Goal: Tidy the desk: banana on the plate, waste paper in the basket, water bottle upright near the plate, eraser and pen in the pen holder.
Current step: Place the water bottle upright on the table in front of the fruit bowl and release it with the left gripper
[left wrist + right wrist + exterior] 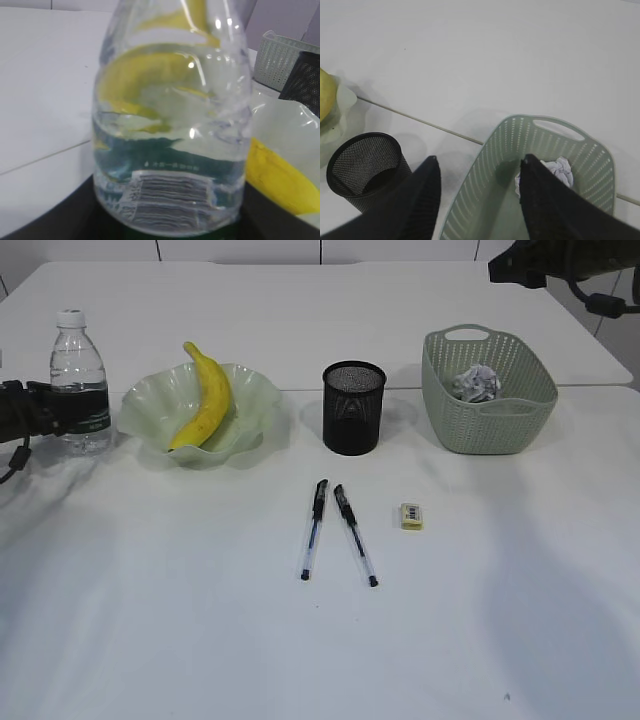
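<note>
Water bottle (170,125) with dark green label, white barcode panel, unreadable small print.

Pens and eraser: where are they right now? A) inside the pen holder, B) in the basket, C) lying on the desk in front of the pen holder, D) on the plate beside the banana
C: the two pens and the eraser lie flat on the desk, in front of the pen holder, while the basket holds only waste paper and the plate only the banana.
</note>
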Robot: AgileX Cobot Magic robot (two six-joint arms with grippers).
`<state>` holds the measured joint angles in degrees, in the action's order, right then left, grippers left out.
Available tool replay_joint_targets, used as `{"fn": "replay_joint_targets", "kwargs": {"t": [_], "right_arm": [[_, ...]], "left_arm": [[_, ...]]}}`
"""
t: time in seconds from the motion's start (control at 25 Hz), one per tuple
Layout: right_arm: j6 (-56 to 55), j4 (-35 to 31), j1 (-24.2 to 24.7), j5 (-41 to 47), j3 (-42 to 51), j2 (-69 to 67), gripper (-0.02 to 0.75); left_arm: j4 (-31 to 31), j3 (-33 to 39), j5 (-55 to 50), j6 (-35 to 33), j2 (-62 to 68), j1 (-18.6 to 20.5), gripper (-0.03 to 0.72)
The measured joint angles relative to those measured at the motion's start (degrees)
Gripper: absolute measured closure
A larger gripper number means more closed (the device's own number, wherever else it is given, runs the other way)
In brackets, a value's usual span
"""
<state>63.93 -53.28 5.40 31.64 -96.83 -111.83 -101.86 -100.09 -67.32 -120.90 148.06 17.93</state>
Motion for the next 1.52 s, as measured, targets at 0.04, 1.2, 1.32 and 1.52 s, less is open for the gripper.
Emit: {"fn": "replay_joint_targets", "kwargs": {"t": [0.04, 1.2, 1.32, 1.52], "right_arm": [[0.0, 0.0, 0.0, 0.0, 0.0, 0.0, 0.353], [0.2, 0.0, 0.0, -0.4, 0.0, 0.0, 0.353], [0.2, 0.0, 0.0, -0.5, 0.0, 0.0, 0.353], [0.2, 0.0, 0.0, -0.6, 0.0, 0.0, 0.353]], "left_arm": [[-0.1, 0.0, 0.0, 0.0, 0.0, -0.1, 0.312], [1.2, 0.0, 0.0, 0.0, 0.0, -1.3, 0.287], [1.2, 0.0, 0.0, 0.1, 0.0, -1.3, 0.286], [1.2, 0.0, 0.0, 0.8, 0.0, -1.3, 0.279]]}}
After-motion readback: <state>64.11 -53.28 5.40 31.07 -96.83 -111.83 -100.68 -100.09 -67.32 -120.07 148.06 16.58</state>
